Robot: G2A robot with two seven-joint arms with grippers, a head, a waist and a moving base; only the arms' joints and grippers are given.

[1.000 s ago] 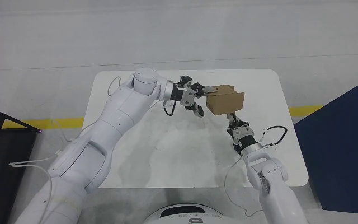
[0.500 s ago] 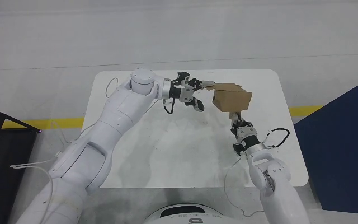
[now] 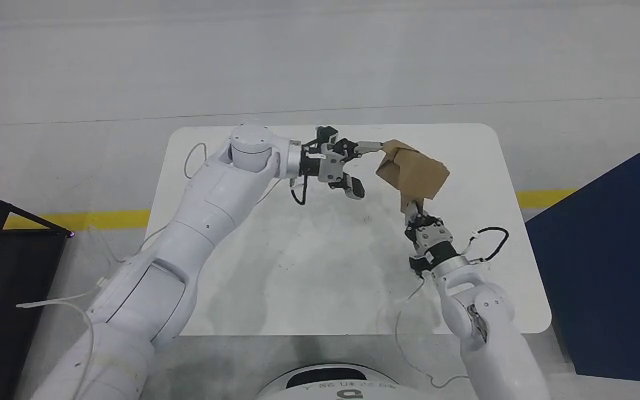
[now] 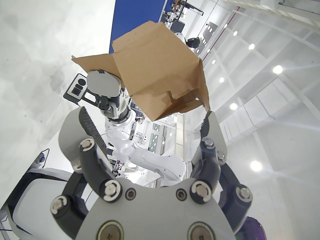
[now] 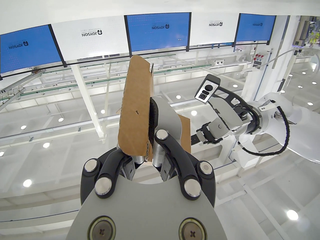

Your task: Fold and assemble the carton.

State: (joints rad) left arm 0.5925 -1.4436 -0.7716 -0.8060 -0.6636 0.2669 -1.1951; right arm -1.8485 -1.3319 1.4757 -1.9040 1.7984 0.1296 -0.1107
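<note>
Between right claw (image 5: pixel 150 116) fingers, clamped tight: flap of partly folded brown cardboard carton (image 3: pixel 412 172), held off table. Left claw (image 4: pixel 145 113) spread apart, one fingertip (image 4: pixel 206 123) at carton's corner.

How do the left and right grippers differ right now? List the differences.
The left gripper has its fingers spread open; the right gripper is shut on the carton. The left gripper comes at the carton from the side, one fingertip at its corner; the right gripper clamps a flap from below. Both are at the same carton.
</note>
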